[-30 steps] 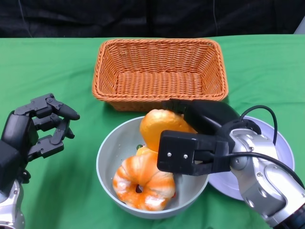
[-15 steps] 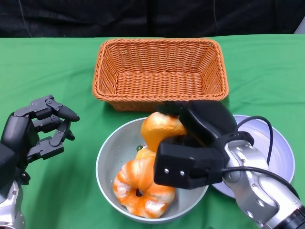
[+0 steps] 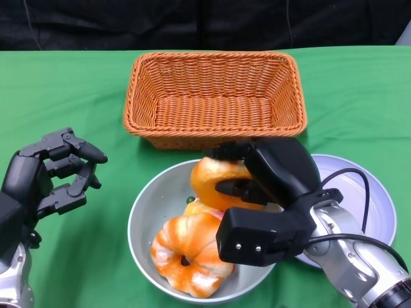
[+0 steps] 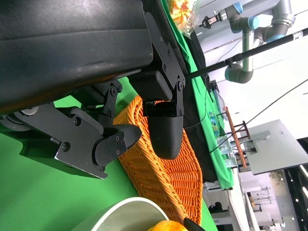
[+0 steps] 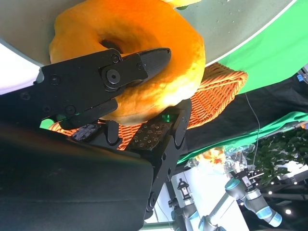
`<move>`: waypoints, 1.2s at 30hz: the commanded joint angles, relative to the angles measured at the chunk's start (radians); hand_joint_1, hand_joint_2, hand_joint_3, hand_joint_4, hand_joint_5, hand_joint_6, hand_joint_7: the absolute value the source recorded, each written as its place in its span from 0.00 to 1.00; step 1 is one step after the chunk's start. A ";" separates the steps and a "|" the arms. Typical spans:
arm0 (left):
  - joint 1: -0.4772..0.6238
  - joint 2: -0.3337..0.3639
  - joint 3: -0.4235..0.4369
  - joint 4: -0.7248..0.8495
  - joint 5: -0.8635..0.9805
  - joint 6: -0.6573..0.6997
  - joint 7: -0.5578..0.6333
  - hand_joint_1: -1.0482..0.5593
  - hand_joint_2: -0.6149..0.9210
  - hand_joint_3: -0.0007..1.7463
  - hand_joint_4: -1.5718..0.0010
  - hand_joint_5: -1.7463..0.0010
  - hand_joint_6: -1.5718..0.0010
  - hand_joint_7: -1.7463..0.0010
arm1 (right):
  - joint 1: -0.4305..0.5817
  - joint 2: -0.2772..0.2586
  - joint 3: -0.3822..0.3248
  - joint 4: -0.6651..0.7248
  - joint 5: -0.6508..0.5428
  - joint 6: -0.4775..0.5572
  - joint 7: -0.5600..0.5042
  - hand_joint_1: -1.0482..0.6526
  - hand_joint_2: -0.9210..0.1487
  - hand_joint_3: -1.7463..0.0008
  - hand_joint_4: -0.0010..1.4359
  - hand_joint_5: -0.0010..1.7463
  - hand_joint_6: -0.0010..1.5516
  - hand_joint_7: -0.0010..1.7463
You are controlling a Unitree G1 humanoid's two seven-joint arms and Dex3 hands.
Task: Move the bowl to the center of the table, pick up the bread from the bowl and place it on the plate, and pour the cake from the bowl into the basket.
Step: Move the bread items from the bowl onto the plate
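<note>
1. The right hand (image 3: 260,176) has its fingers wrapped around the orange ring-shaped bread (image 3: 215,183), which sits tilted up at the 12 o'clock side of the grey bowl (image 3: 144,221), only just above the stuff under it. The plate (image 3: 372,208) is touching the bowl's rim at about 3 o'clock; the basket (image 3: 215,96) sits just past the bowl at 12.
2. The left hand (image 3: 54,179) hangs at 9 o'clock of the bowl, well apart from it, fingers loosely curled and apart, holding nothing.
3. Handling guess: the bread looks light and squishy with a smooth glazed skin, so probably a bit slippery. Pinching through the ring is the smart hold; squeezing the outside would likely pop it loose.
4. The striped orange-and-white cake (image 3: 189,253) lies low in the bowl toward 6 o'clock. It looks soft and should tumble out easily on the pour.
5. The right wrist view shows what the head view can't: one finger (image 5: 144,60) pokes across the bread's hole, with others (image 5: 154,132) underneath. The left wrist view shows mostly its own hand, the basket, and a sliver of bowl rim.
</note>
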 commanded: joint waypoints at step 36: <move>-0.023 0.020 0.008 0.032 -0.003 -0.013 -0.010 0.66 0.86 0.50 0.52 0.11 0.48 0.35 | 0.097 0.028 -0.225 -0.053 0.290 -0.265 -0.076 0.53 0.00 0.99 0.50 0.82 0.77 0.03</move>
